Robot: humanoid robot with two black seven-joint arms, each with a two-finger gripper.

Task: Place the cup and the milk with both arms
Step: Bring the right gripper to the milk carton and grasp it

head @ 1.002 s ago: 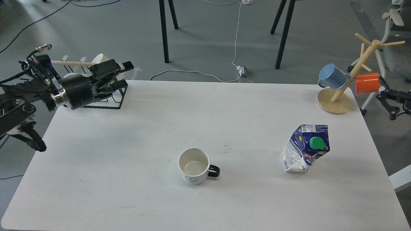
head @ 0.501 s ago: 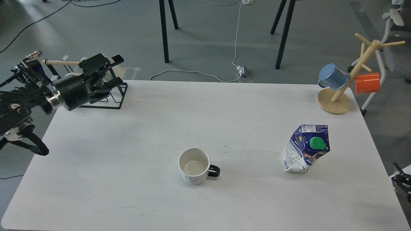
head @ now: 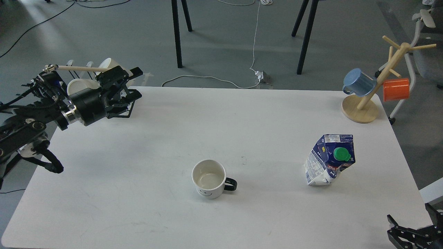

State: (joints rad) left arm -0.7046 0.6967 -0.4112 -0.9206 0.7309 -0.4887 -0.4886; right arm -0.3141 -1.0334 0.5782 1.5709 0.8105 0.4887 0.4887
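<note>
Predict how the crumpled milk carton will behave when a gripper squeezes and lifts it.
The milk carton is dented and leaning, so its walls will probably give under pressure. Its narrow, crushed base suggests it could tip if nudged. How full it is cannot be seen.

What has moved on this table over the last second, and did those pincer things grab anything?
Only the arms moved. The left pincer wavered near the wire rack at the far left corner, ending slightly nearer the table's middle, holding nothing. The right pincer swung from beside the mug tree to the near right corner, open and empty. The white mug and milk carton stayed put.
</note>
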